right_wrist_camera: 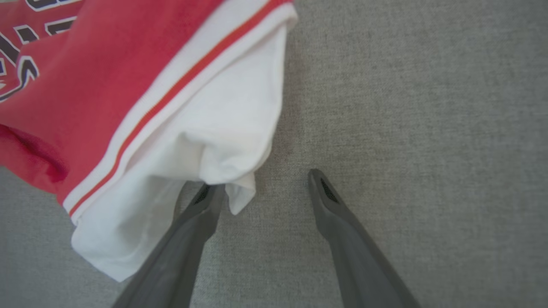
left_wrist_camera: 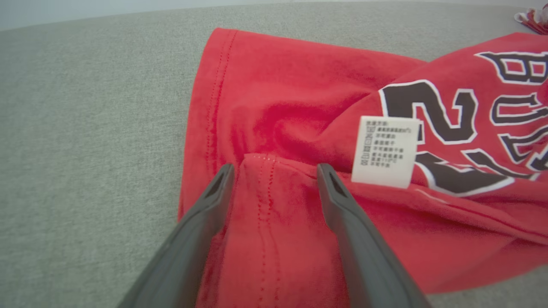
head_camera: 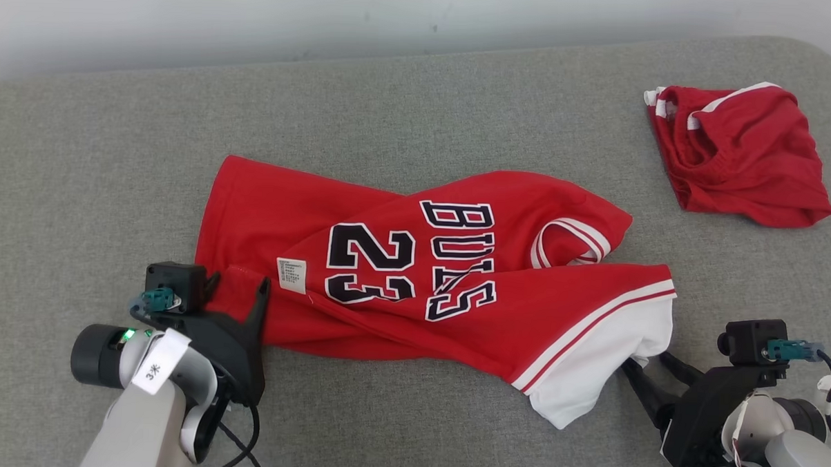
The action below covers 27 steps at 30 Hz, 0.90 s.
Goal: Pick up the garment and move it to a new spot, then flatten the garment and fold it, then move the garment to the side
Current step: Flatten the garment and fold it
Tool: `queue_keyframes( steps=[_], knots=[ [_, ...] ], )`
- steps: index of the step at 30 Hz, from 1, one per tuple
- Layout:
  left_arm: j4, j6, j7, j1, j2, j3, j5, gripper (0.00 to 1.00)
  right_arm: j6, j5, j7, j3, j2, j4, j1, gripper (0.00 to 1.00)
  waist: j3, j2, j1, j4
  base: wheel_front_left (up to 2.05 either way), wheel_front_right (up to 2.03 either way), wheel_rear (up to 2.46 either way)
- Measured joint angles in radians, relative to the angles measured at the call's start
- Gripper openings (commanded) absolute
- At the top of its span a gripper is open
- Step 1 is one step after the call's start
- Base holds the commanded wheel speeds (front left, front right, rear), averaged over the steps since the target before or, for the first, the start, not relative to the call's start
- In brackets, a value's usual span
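Jersey (head_camera: 455, 276) lies rumpled in the middle of the grey cushion (head_camera: 420, 109). Left gripper (head_camera: 239, 283) stands open, jaws astride its red hem. Right gripper (head_camera: 646, 362) gapes open beside the white end.

Bright, even light; soft shadows, blurred wrist-view edges.

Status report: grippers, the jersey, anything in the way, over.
Left gripper open, astride hem of jersey. Right gripper open at its white sleeve. Jersey rumpled, unfolded. Second red garment lies apart, far right.
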Motion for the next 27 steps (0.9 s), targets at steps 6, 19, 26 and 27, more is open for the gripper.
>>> queue_keyframes(
  steps=[6, 19, 26, 27],
  knots=[
    [0.054, 0.0, 0.0, -0.028, -0.002, 0.004, -0.005, 1.0, 0.005, -0.008, 0.0, 0.014, 0.007, 0.009, -0.022, 1.0, 0.007, 0.0, 0.0, -0.003, 0.0, 0.0, 0.0],
    [0.13, -0.009, -0.058, -0.061, -0.012, -0.029, 0.012, 0.0, 0.041, -0.024, -0.006, 0.036, 0.022, 0.05, -0.041, 0.0, -0.002, 0.0, 0.0, 0.002, 0.0, 0.0, 0.0],
    [0.126, 0.009, -0.129, -0.06, -0.007, -0.03, 0.024, 0.0, 0.066, -0.02, -0.017, 0.029, 0.029, 0.073, -0.042, 0.0, -0.046, 0.0, -0.0001, 0.017, 0.0, 0.0, 0.0],
    [0.127, 0.009, -0.136, -0.058, -0.007, -0.03, 0.024, 0.0, 0.066, -0.017, -0.017, 0.027, 0.027, 0.076, -0.042, 0.0, -0.054, 0.0, -0.0001, 0.02, 0.0, 0.0, 0.0]
  ],
)
